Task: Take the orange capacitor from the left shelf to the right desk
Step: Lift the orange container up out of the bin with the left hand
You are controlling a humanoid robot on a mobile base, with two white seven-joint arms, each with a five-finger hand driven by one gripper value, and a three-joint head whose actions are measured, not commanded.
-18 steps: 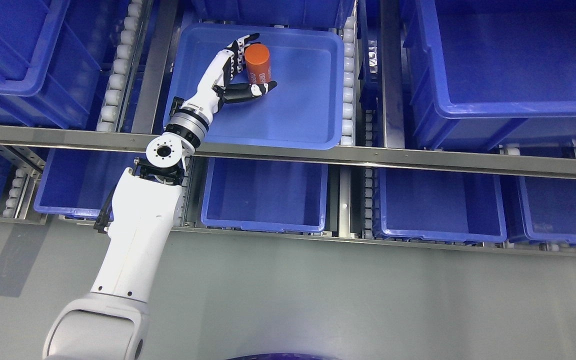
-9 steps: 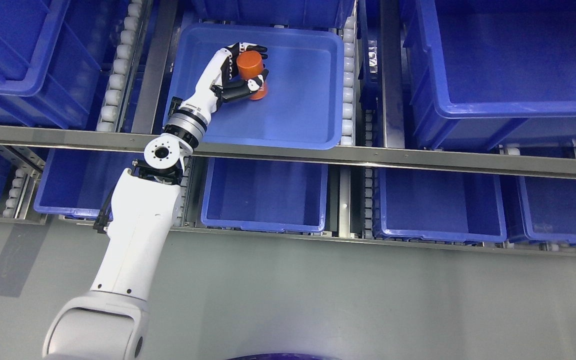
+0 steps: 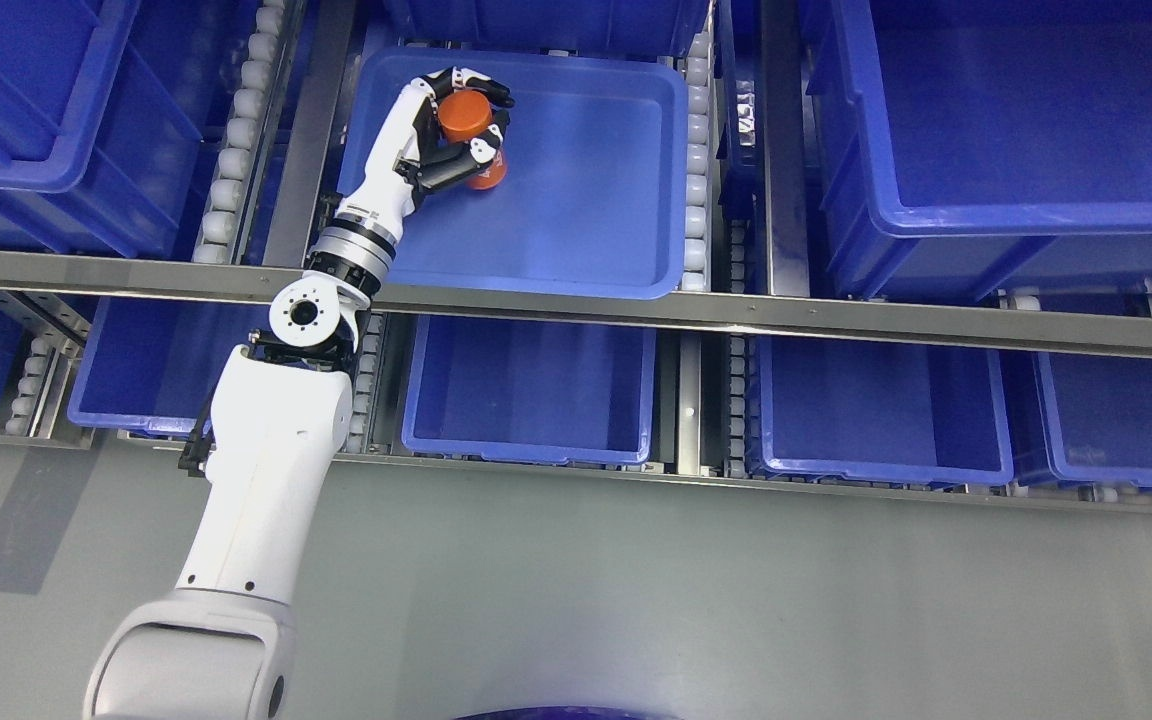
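The left hand (image 3: 446,130), white-backed with black jointed fingers (image 3: 481,90), is wrapped tight around the small orange cylindrical capacitor (image 3: 464,115). The fingers curl over the capacitor's far side and the thumb presses across its near side, so that only the round orange top and a sliver of the lower body show between them. The capacitor is held tilted, its top facing up and toward the camera.

Beneath and around the hand lies the shallow blue plastic tray (image 3: 586,270) on the upper shelf level; the hand sits in the tray's far left corner, close to its left wall, and whether the capacitor's lower end touches the tray floor cannot be told. To the left of the hand runs a line of white plastic rollers (image 3: 241,110), and another runs along the tray's right side.

Back along the arm, the silver wrist crosses the long grey metal shelf rail (image 3: 836,325) just nearer than the tray. The white forearm (image 3: 266,470) runs down to the lower left of the picture, passing over the row of open blue plastic bins (image 3: 531,450) on the lower level. Nearer still is the plain grey floor (image 3: 736,600).
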